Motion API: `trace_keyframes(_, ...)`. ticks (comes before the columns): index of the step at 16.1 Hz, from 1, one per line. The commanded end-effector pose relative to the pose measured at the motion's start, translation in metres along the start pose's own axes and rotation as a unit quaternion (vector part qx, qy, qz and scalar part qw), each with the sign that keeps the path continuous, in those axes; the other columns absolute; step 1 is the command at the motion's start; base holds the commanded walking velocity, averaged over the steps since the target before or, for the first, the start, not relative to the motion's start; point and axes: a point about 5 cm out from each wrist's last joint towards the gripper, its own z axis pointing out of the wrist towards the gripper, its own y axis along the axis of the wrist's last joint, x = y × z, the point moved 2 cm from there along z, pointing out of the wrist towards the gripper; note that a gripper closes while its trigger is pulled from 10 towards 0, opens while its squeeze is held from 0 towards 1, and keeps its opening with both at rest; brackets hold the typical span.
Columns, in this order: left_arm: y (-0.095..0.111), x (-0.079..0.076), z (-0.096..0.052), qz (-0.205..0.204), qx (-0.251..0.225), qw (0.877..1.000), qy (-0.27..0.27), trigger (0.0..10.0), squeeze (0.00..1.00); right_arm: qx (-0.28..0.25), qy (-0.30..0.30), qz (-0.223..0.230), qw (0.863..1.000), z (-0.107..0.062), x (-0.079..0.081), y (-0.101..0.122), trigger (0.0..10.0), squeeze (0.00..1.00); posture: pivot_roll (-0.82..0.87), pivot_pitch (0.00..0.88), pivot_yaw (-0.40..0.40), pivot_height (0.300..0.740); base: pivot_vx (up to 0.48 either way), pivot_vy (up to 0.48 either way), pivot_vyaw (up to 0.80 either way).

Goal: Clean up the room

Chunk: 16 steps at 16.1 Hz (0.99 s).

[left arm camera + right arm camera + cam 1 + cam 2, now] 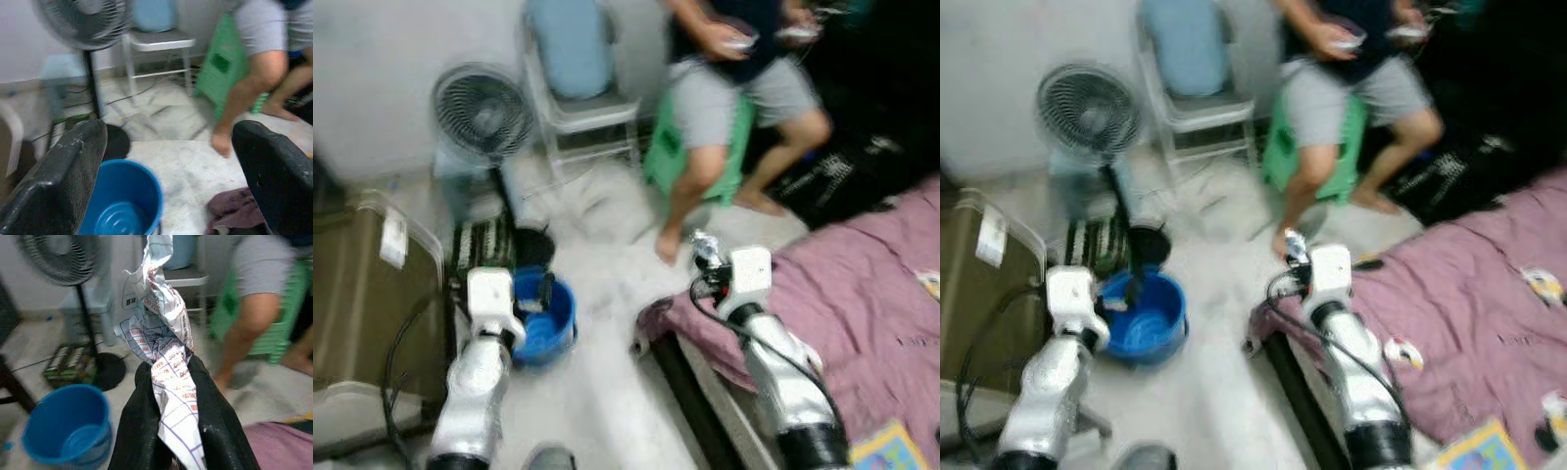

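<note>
Right gripper (171, 396) | pinches crumpled printed wrapper (156, 328) | white, twisted

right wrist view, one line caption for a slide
Right gripper pinching a crumpled printed white wrapper with a round blue plastic bucket off to the left.

Red and blue print is carried on the crumpled white wrapper (164, 357) clamped between the fingers of the right gripper (171, 382), but the lettering is too small and creased to be read. A dark square mark, perhaps a code, is seen near the wrapper's upper edge. A white label (393, 239) is stuck on the brown storage box (362, 294); its text is blurred. No other writing can be read.
</note>
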Motion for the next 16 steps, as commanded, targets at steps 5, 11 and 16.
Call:
trace_keyframes(5, 0.009, -0.003, 0.003, -0.014, -0.018, 1.0, -0.009, 10.0, 0.0, -0.002, 0.004, -0.009, 1.0, 0.002, 0.001, 0.002, 10.0, 0.0, 0.02, 0.0, -0.047, 0.74, 0.0, 0.0, 0.64)
trace_keyframes(11, 0.01, -0.008, 0.003, -0.025, -0.02, 0.999, -0.028, 10.0, 0.0, 0.001, -0.009, -0.007, 1.0, -0.002, -0.003, -0.001, 10.0, 0.0, 0.01, 0.0, -0.045, 0.74, 0.0, 0.0, 0.0)
trace_keyframes(16, 0.007, -0.004, -0.003, -0.028, -0.018, 0.999, -0.018, 10.0, 0.0, -0.013, -0.033, -0.022, 0.999, -0.003, -0.009, 0.003, 10.0, 0.0, 0.03, 0.0, -0.059, 0.74, 0.0, 0.0, 0.0)
